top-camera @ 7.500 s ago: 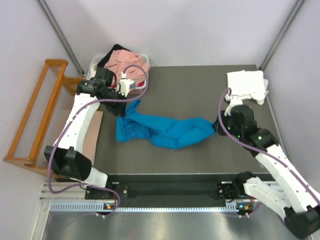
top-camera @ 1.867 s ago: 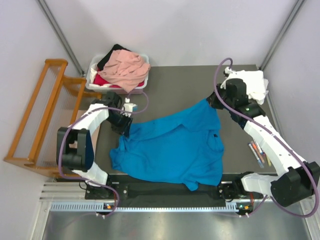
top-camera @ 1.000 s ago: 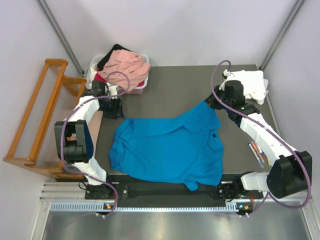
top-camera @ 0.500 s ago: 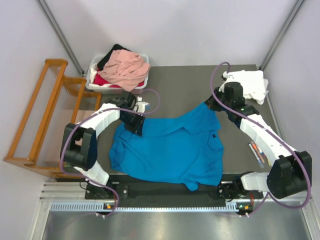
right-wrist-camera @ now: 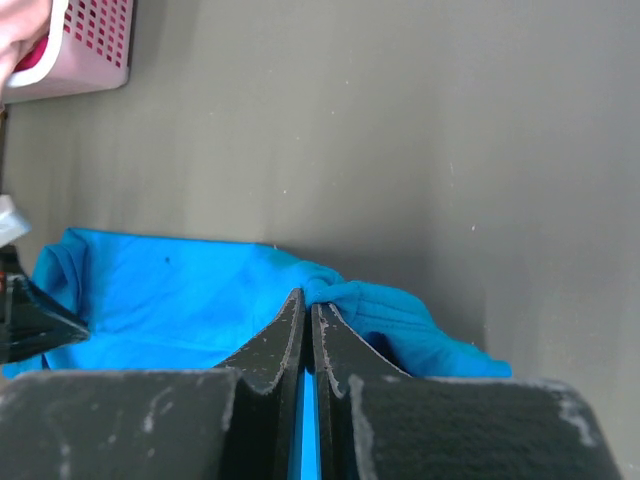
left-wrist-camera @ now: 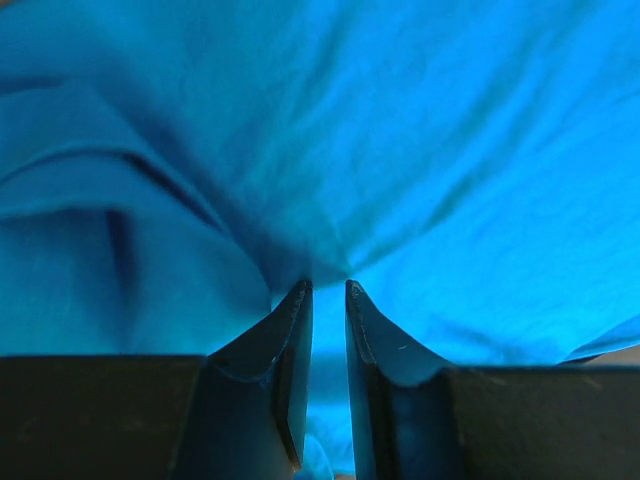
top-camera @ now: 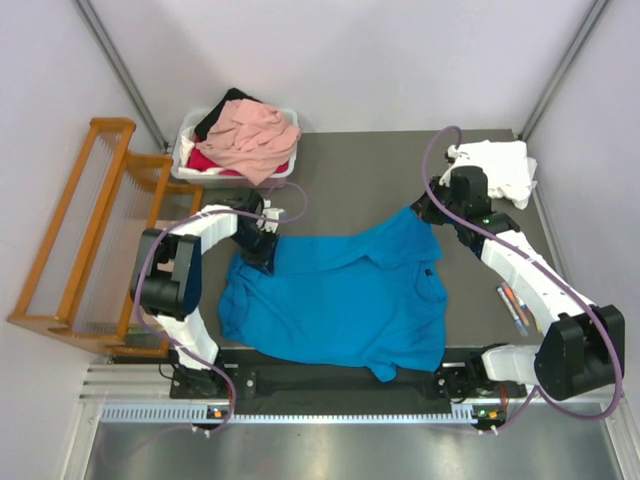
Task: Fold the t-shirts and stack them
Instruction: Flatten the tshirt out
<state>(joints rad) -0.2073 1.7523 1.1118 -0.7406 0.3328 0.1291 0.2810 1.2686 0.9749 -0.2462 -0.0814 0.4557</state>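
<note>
A bright blue t-shirt (top-camera: 340,295) lies spread out on the dark table. My left gripper (top-camera: 262,246) is at its back left corner. In the left wrist view the jaws (left-wrist-camera: 327,290) stand nearly together, with the blue cloth (left-wrist-camera: 450,150) between them and creases running in to the tips. My right gripper (top-camera: 425,212) is at the shirt's back right corner. In the right wrist view it (right-wrist-camera: 308,300) is shut on a bunched blue edge (right-wrist-camera: 400,315). A folded white t-shirt (top-camera: 495,165) lies at the back right. Salmon-pink (top-camera: 255,135), red and black tees fill the tub.
The white plastic tub (top-camera: 188,125) stands at the back left and also shows in the right wrist view (right-wrist-camera: 80,50). A wooden slatted rack (top-camera: 85,230) stands left of the table. Pens (top-camera: 512,305) lie near the right edge.
The bunched blue shirt was spread flat. My left gripper left its corner, swung back left, then returned to that corner. My right gripper has taken hold at the back right.
</note>
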